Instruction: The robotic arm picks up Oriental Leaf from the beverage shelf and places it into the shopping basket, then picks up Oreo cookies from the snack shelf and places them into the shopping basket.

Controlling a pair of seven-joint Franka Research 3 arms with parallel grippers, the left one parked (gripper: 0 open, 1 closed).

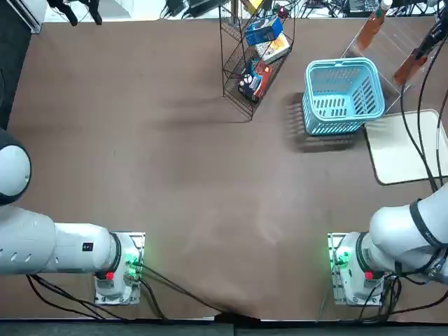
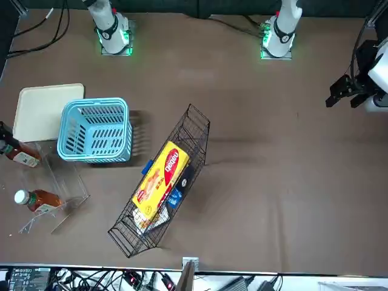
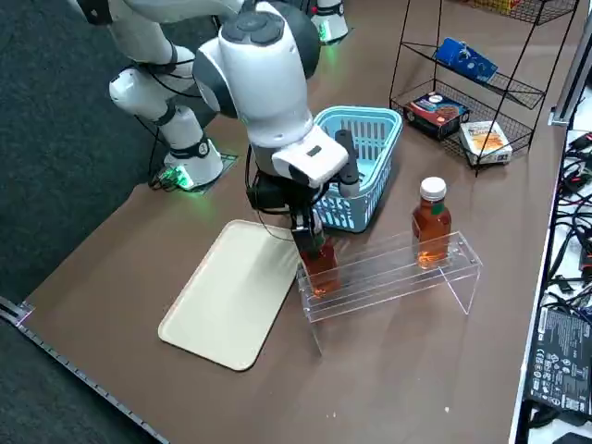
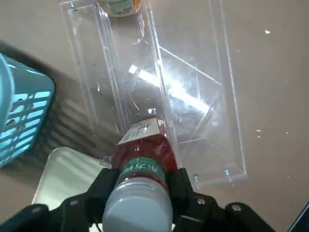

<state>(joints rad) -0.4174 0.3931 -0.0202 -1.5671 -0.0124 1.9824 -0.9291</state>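
The robotic arm's right gripper (image 3: pixel 312 233) is shut around the neck of one Oriental Leaf bottle (image 3: pixel 320 265), which holds orange-brown tea. In the wrist view its fingers (image 4: pixel 179 186) clasp this bottle (image 4: pixel 143 157) just under the white cap, at one end of the clear beverage shelf (image 3: pixel 398 275). I cannot tell whether the bottle still rests on the shelf. A second bottle (image 3: pixel 431 220) stands at the shelf's other end. The light-blue shopping basket (image 3: pixel 392 122) sits right beside the shelf and holds nothing. The bright blue Oreo cookies pack (image 3: pixel 467 58) lies on the black wire rack (image 3: pixel 518 92).
A cream tray (image 3: pixel 227 296) lies flat on the table beside the shelf and basket. The wire rack (image 1: pixel 234 84) also holds a dark blue-and-red pack (image 3: pixel 438 108) and a white-and-orange box (image 3: pixel 485 140). Cables run along the table's far edge.
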